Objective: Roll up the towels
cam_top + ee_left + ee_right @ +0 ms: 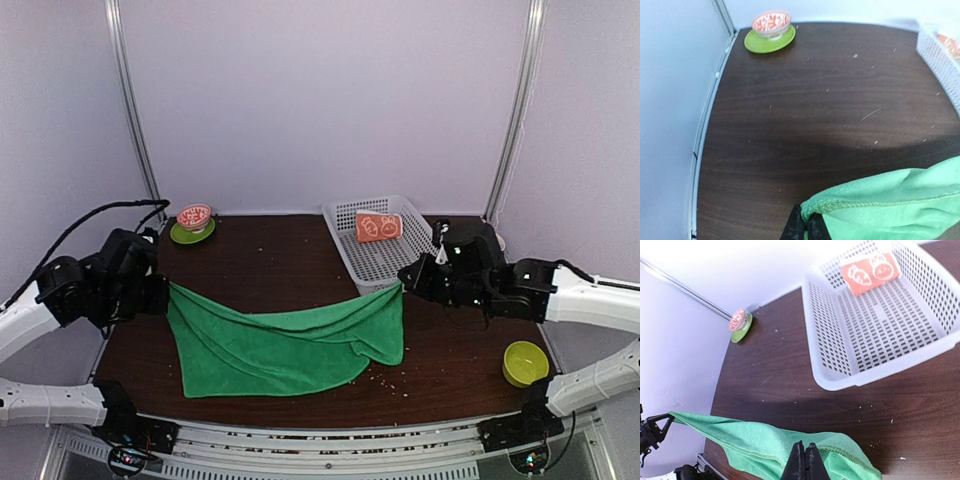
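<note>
Green terry cloth is the working material: the green towel [285, 345] hangs slack between both grippers above the table [270, 260]

Top view: the left gripper [165, 290] is clamped on one upper corner and the right gripper [403, 280] on the other. The top hem sags between the two sets of jaws, and the lower part lies folded on the wood below them. Beyond the right jaws a white basket [345, 215] holds the orange towel [378, 227], which lies there as a roll. Beyond the left jaws a patterned bowl [193, 214] stands on a green saucer [180, 236]. A green bowl [524, 362] sits on the near side of the right arm.

Left wrist view: the jaws are closed on the stitched corner hem, and the cloth trails off to their right. Ahead of them is crumb-strewn wood, with the bowl and saucer far ahead.

Right wrist view: the jaws are pinched shut on the hem. The towel runs left from them to the left gripper [652, 432].

Handling, as judged: the towel is light, limp and unbreakable, and it offers good friction. It keeps no shape of its own, so grip it at the corners or hem and keep that edge taut.

Obstruction: the basket's near corner lies close ahead of the right jaws, while both bowls stand well apart from the cloth
</note>
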You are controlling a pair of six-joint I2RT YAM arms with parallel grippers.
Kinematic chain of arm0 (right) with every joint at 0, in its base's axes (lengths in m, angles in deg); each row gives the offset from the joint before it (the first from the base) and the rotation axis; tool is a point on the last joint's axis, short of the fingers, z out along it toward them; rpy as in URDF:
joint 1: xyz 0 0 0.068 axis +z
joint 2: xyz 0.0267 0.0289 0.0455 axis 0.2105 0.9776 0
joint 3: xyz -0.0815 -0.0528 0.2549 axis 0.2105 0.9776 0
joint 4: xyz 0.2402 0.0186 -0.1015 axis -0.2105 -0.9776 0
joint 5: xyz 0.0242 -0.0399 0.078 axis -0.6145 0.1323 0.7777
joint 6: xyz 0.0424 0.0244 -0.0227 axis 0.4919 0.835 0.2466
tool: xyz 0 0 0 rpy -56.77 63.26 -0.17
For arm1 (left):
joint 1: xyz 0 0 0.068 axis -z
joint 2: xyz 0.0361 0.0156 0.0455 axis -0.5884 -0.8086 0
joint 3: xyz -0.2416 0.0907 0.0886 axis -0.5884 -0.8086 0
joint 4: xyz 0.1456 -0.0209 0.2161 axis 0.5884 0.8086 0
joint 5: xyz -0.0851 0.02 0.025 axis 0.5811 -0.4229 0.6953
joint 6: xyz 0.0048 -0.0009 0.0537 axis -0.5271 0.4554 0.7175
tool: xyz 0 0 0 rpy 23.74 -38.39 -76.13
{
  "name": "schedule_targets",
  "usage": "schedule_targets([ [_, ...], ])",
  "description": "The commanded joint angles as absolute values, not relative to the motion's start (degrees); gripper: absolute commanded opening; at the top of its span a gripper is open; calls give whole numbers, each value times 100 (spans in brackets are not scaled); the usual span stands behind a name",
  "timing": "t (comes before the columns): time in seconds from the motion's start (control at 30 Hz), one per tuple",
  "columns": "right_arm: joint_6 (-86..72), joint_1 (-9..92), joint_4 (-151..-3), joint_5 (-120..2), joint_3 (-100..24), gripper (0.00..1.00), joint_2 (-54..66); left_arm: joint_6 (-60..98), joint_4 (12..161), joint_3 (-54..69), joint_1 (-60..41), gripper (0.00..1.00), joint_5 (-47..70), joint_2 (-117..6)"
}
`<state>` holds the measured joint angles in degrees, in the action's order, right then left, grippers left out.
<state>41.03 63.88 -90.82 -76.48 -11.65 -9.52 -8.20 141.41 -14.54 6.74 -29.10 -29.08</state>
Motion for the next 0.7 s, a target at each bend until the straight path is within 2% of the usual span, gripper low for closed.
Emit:
schedule_targets([
  [0.0,2777,6410,-9601,-7621,-1480,0,-1912,-97,13154,-1138,641,0,-2239,-1930],
  [0.2,1703,6471,-10229,-6663,-1873,0,-3372,676,12343,-933,640,0,80,-869],
  [0.43,1629,6511,-10883,-6038,-1922,0,-4832,380,12519,-694,641,0,2000,-606],
  [0.53,1692,6508,-11056,-6216,-1978,0,-5115,205,12512,-648,641,0,2303,-551],
  [0.67,1803,6515,-11112,-6954,-1834,0,-5086,147,12465,-736,641,0,1989,-484],
])
